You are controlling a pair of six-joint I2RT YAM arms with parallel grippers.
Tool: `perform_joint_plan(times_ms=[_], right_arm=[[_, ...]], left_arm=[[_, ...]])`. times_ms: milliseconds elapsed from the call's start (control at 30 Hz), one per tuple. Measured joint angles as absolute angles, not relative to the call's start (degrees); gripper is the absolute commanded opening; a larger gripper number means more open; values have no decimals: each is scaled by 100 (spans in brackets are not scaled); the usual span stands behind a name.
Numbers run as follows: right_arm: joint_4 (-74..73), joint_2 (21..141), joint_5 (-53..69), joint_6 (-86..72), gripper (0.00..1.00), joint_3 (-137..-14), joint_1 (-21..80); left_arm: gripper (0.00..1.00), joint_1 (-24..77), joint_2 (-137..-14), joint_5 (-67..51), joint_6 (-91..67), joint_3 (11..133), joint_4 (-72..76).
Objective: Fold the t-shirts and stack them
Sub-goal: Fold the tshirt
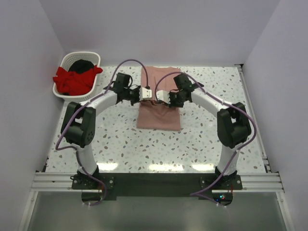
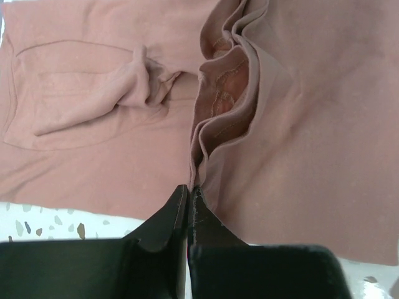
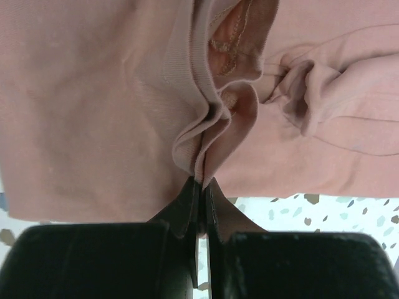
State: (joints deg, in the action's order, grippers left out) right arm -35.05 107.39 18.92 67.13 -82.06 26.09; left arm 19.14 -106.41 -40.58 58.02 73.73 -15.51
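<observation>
The salmon-pink t-shirt (image 1: 159, 114) lies on the table's middle, folded into a long strip running away from me. My left gripper (image 1: 150, 96) is shut on a pinch of its cloth (image 2: 194, 168) at the left side. My right gripper (image 1: 163, 97) is shut on a pinch of the same shirt (image 3: 201, 163) just to the right. Both hold the fabric bunched and lifted near the middle of the strip. The red t-shirt (image 1: 72, 79) and the black t-shirt (image 1: 82, 65) lie crumpled in the basket at the far left.
The white slatted basket (image 1: 95, 58) stands at the far left corner by the wall. The speckled tabletop (image 1: 125, 144) spreads around the shirt. Walls close in at the back and both sides.
</observation>
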Motion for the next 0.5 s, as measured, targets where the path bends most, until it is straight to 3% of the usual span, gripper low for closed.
perform_joint_plan(times_ms=[500], right_arm=[[-3328,11911,1903,6952,2,-9011,2394]], left_arm=[[0,1747,-11531,-3815,5798,7843,-1149]])
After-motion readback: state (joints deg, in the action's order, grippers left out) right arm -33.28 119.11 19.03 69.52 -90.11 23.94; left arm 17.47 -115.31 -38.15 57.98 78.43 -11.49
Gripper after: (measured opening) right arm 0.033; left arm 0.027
